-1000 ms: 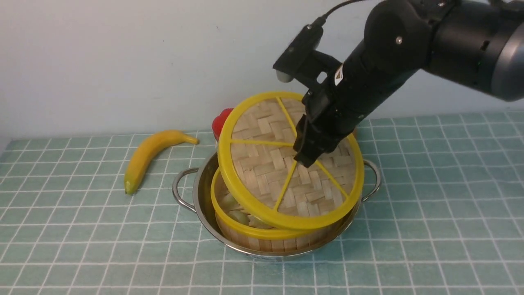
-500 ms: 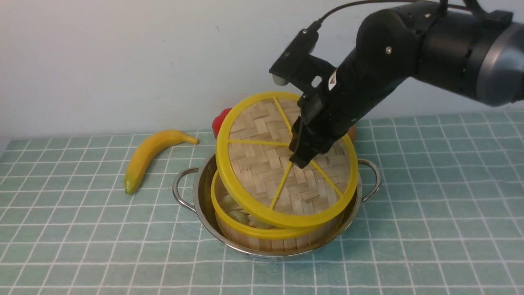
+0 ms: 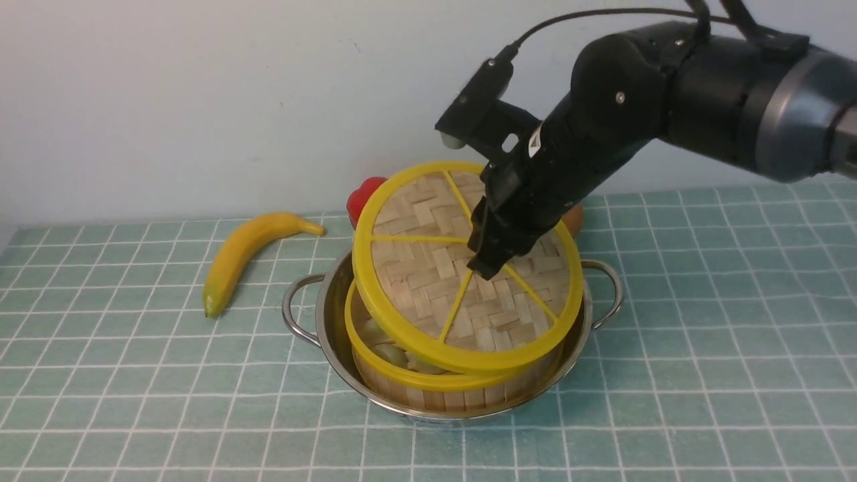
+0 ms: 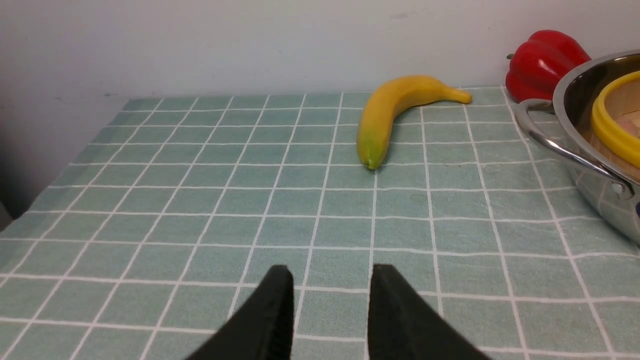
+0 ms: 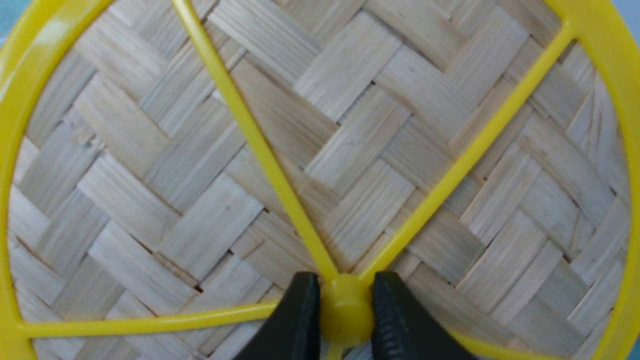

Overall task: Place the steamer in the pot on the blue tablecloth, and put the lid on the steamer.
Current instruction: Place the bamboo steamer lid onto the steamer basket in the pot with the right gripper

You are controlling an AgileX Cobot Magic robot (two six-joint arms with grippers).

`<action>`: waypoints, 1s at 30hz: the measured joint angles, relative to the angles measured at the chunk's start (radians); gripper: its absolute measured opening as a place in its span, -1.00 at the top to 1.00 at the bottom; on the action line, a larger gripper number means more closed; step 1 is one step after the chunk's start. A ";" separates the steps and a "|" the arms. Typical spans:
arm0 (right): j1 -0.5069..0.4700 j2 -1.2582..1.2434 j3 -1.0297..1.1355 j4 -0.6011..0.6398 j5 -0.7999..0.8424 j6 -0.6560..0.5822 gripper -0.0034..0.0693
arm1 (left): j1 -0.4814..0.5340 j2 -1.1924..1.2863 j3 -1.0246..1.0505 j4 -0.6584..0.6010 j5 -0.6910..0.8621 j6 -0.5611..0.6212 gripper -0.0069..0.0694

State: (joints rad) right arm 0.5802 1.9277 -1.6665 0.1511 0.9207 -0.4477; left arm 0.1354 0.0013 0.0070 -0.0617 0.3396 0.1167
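The steamer with dumplings sits inside the steel pot on the blue tablecloth. My right gripper is shut on the yellow centre knob of the lid. The lid hangs tilted over the steamer, its right side low near the steamer rim, its left side raised. The steamer's left part with dumplings shows under it. My left gripper is open and empty, low over the cloth left of the pot; it is out of the front view.
A yellow banana lies on the cloth left of the pot, also in the left wrist view. A red pepper stands behind the pot by the wall. An orange-brown object shows behind the right arm.
My right gripper has lowered the lid and shifted it slightly left, closer to the steamer rim. The tilt has lessened a little. Pot, steamer and banana have not moved.
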 joint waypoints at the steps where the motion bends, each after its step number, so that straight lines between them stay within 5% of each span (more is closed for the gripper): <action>1: 0.000 0.000 0.000 0.000 -0.004 -0.005 0.50 | 0.000 0.000 0.000 0.000 0.000 0.000 0.26; 20: 0.000 -0.048 0.000 0.026 -0.024 -0.051 0.50 | 0.000 0.000 0.000 0.000 0.000 0.000 0.26; 30: 0.000 -0.101 -0.005 0.000 0.160 -0.006 0.50 | 0.000 0.000 0.000 0.000 0.000 0.000 0.26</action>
State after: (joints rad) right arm 0.5802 1.8269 -1.6710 0.1514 1.0806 -0.4542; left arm 0.1354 0.0013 0.0070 -0.0617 0.3396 0.1167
